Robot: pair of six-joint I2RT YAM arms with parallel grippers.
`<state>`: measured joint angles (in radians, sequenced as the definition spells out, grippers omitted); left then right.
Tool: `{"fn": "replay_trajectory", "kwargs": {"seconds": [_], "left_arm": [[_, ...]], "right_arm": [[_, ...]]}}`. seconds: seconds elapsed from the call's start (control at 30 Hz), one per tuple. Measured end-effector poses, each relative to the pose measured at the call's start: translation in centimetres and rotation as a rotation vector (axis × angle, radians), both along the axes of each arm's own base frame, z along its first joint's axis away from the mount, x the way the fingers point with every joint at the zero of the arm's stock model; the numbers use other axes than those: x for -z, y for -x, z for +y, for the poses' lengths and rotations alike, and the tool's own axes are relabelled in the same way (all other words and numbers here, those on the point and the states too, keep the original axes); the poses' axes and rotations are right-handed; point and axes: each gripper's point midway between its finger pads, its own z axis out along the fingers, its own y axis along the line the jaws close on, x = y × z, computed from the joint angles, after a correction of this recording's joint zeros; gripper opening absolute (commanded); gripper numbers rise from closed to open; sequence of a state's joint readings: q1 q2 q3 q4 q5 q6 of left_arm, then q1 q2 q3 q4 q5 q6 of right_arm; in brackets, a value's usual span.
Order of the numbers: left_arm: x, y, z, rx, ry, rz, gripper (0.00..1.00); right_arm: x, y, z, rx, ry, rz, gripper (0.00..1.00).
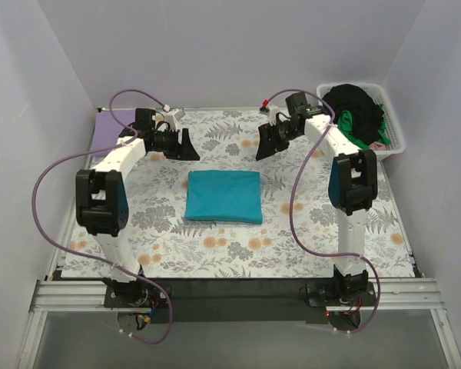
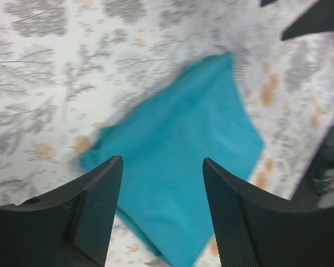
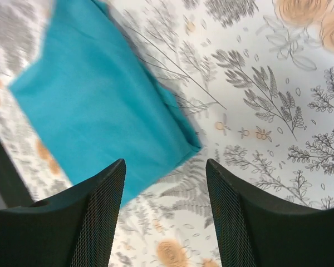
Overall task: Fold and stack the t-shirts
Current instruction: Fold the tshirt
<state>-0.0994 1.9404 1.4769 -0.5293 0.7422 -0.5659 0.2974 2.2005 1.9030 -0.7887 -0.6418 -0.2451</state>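
A teal t-shirt lies folded into a flat rectangle in the middle of the table. My left gripper hovers behind its far left corner, open and empty. Mirroring it behind the far right corner is my right gripper, also open with nothing between its fingers. In the left wrist view the teal t-shirt lies below the left gripper. In the right wrist view a corner of that t-shirt lies below the right gripper. A lavender t-shirt lies at the far left. Black and green t-shirts fill the basket.
A white slatted basket stands at the far right corner. The floral table cloth covers the table, with white walls on three sides. Purple cables loop from both arms.
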Motion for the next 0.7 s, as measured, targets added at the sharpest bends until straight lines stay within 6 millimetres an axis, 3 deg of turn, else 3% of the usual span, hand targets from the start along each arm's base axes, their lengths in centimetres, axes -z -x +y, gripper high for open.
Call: {"fn": "replay_trajectory", "kwargs": {"seconds": [0.1, 0.17, 0.27, 0.37, 0.47, 0.63, 0.7], "left_arm": [[-4.2, 2.5, -1.3, 0.009, 0.140, -0.011, 0.60], [-6.0, 4.3, -2.5, 0.038, 0.229, 0.013, 0.60], [-5.8, 5.5, -4.0, 0.070, 0.325, 0.097, 0.60], [-3.1, 5.7, -5.0, 0.067, 0.375, 0.229, 0.60], [0.5, 5.6, -5.2, 0.029, 0.386, 0.357, 0.60], [5.4, 5.6, -5.1, -0.030, 0.370, 0.497, 0.59], [7.1, 5.6, -5.0, -0.050, 0.364, 0.543, 0.58]], "right_arm": [[-4.7, 0.3, 0.5, 0.015, -0.096, -0.046, 0.66], [-7.3, 1.8, 1.7, -0.006, -0.175, -0.048, 0.66], [-8.6, 5.1, 4.6, -0.075, -0.278, 0.013, 0.64], [-6.6, 7.4, 7.4, -0.136, -0.322, 0.127, 0.64], [-2.8, 8.7, 8.7, -0.153, -0.312, 0.254, 0.63], [3.7, 7.7, 7.6, -0.088, -0.255, 0.376, 0.63], [5.2, 6.7, 6.9, -0.054, -0.248, 0.407, 0.63]]}}
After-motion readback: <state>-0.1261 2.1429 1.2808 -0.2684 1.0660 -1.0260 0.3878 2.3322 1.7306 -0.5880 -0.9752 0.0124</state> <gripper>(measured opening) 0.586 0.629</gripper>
